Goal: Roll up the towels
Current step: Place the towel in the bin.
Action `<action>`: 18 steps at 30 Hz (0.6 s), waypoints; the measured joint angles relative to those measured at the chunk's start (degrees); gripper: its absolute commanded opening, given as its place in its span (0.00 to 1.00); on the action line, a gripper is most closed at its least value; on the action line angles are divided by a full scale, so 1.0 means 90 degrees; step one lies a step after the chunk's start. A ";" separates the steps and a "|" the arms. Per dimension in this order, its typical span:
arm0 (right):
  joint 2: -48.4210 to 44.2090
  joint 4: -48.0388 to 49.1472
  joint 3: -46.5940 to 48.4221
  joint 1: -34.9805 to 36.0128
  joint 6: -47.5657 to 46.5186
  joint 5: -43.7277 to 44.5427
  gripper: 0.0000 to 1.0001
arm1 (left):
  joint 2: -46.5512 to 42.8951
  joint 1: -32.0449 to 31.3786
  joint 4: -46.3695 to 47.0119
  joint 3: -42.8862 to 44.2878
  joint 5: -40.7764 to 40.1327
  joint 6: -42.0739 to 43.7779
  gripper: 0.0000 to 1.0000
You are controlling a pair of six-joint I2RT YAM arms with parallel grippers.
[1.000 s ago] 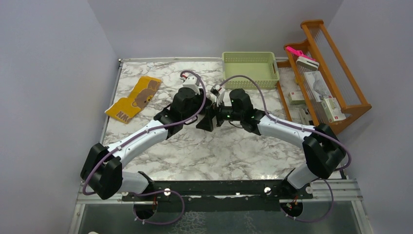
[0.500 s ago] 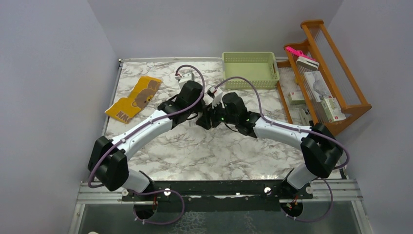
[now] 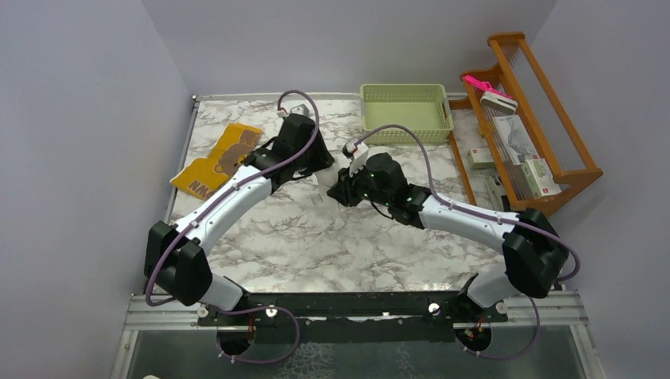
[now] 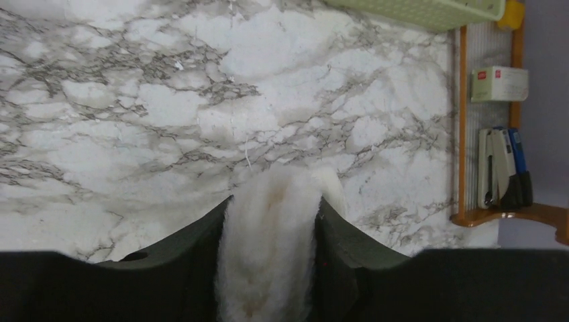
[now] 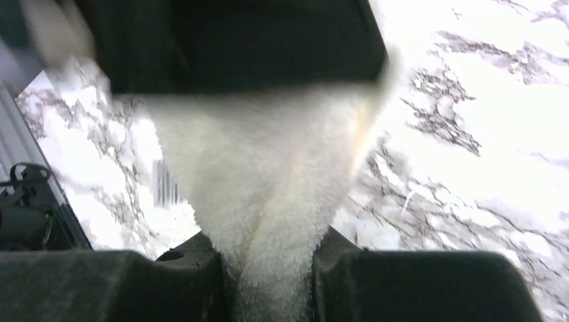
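Observation:
The cream-white towel (image 5: 268, 154) is bunched and stretched between both grippers near the middle of the table. In the top view only a small pale bit (image 3: 323, 180) of it shows. My left gripper (image 4: 274, 201) has the fluffy cloth (image 4: 268, 255) filling the gap, and both jaws press on it. My right gripper (image 5: 268, 235) is pinched on the other end, just right of the left gripper (image 3: 316, 166). The right gripper (image 3: 341, 189) sits well above the marble. The mustard-yellow towel (image 3: 217, 160) with its bear print lies flat at the left, apart from both arms.
A pale green basket (image 3: 407, 110) stands at the back, right of centre. A wooden rack (image 3: 537, 110) with boxes and a pink brush lines the right side, and its shelf (image 4: 503, 168) holds staplers. The marble table (image 3: 332, 245) ends at a rail near the arm bases.
Both arms have shifted slightly back. The right jaws have closed from wide onto the white towel. The left jaws have eased somewhat wider but still have the towel between them.

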 measured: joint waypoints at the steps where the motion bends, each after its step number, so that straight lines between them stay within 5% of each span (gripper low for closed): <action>1: -0.0109 -0.0029 -0.0078 -0.0070 -0.0002 -0.0032 0.01 | -0.0080 0.0107 0.0002 0.0010 0.0168 0.0087 0.71; 4: -0.0345 -0.0206 -0.0294 -0.0425 -0.0007 -0.0357 0.01 | -0.0328 0.0712 0.0051 0.0075 0.0401 0.0418 0.97; 12: -0.0138 -0.0787 -0.0024 -0.2079 -0.0243 -0.0879 0.01 | -0.0413 0.2458 -0.0007 0.0510 0.1144 0.1078 0.99; 18: 0.0801 -0.1353 0.1557 -0.3058 -0.0644 -0.1037 0.01 | -0.0401 0.2990 -0.0114 0.0525 0.1637 0.1469 0.99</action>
